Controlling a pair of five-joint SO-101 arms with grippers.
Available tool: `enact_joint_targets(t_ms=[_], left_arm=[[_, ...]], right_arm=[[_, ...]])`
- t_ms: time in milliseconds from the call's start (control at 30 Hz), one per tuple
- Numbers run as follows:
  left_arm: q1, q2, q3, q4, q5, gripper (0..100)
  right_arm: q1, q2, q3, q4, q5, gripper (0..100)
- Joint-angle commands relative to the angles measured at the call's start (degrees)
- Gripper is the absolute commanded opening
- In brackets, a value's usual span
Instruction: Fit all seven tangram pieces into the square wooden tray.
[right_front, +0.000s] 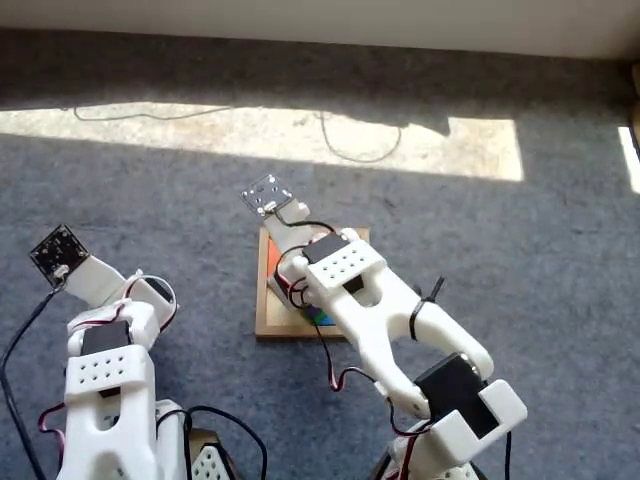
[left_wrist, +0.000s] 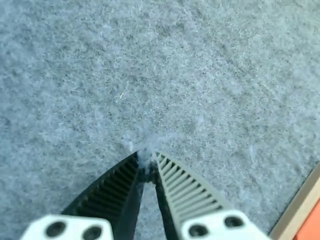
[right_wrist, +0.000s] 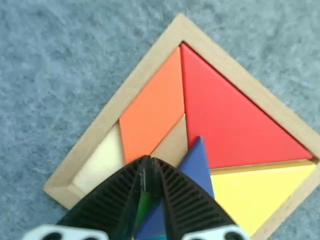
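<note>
The square wooden tray (right_wrist: 115, 107) lies on the carpet under my right gripper (right_wrist: 148, 160). An orange parallelogram (right_wrist: 152, 112), a large red triangle (right_wrist: 230, 120) and a large yellow triangle (right_wrist: 255, 192) lie flat in it. A blue triangle (right_wrist: 198, 162) points into a bare wooden gap (right_wrist: 172, 145) right beside the shut fingertips. A green sliver (right_wrist: 144, 202) shows in the slit behind them. A pale cream patch (right_wrist: 100, 162) fills one corner. In the high view the right arm (right_front: 345, 275) covers most of the tray (right_front: 265, 305). My left gripper (left_wrist: 146, 161) is shut, tips down on bare carpet.
Grey carpet (right_front: 500, 250) surrounds the tray, with a sunlit strip and a thin cable (right_front: 345, 150) at the back. A tray edge (left_wrist: 300, 207) shows in the left wrist view. The left arm (right_front: 105, 340) stands left of the tray, with open carpet between.
</note>
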Motion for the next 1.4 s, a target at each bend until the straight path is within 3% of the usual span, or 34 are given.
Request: enact_joint_targets(t_ms=[0, 533, 933, 1367], left_arm=[[-0.84, -0.92, -0.31, -0.88, -0.35, 1], [-0.84, -0.92, -0.22, -0.88, -0.35, 1], [-0.66, -0.92, -0.22, -0.88, -0.35, 1], [-0.75, -0.92, -0.22, -0.88, -0.35, 1]], right_arm=[[1.89, -0.66, -2.42, -3.38, -0.53, 0.5], [12.0, 3.03, -2.68, -5.49, -0.35, 0.5], [12.09, -8.48, -2.24, 4.7, -0.18, 0.5], [6.9, -8.92, 1.45, 6.37, -0.18, 0.5]])
